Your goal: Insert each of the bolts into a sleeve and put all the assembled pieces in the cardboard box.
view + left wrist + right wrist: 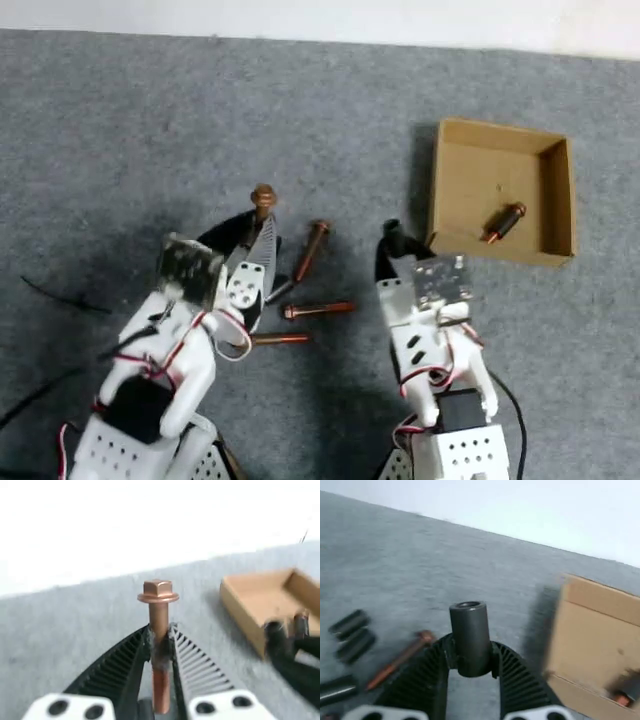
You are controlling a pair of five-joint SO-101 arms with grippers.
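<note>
Black ribbed plastic, left hand (pixel 160 630): two flat, tapering fingers with toothed inner faces, closed on the copper bolt (pixel 158 605) and pinching its smooth shank from both sides.
Copper bolt: one; hexagonal head over a round flange, clear of the fingertips and pointing toward the far side of the bench (pixel 120 120).
Right hand (pixel 471 647): the same ribbed black plastic, clamped round the dark sleeve (pixel 469 625), just off the near-left corner of the cardboard box (pixel 480 170).
Dark sleeve: one; a matte, smooth-walled tube whose hollow open end stands above the fingertips.
Loose bolts: three, copper, lying flat between the two hands. The far loose bolt (pixel 311 250) is slanted, while the middle loose bolt (pixel 318 310) and the near loose bolt (pixel 280 339) lie left to right.
Loose sleeves (pixel 349 621): three dark tubes on their sides, close together near a loose bolt; the third is cut off at the edge.
Cardboard box: one; brown, square, shallow, open-topped, at the right of the bench.
Assembled piece (pixel 503 222): one; a copper bolt with a dark sleeve round its shank, lying slanted on the box floor toward the near-right corner.
Bench: grey, fuzzy, carpet-like covering.
Tally: five bolts, five sleeves.
</note>
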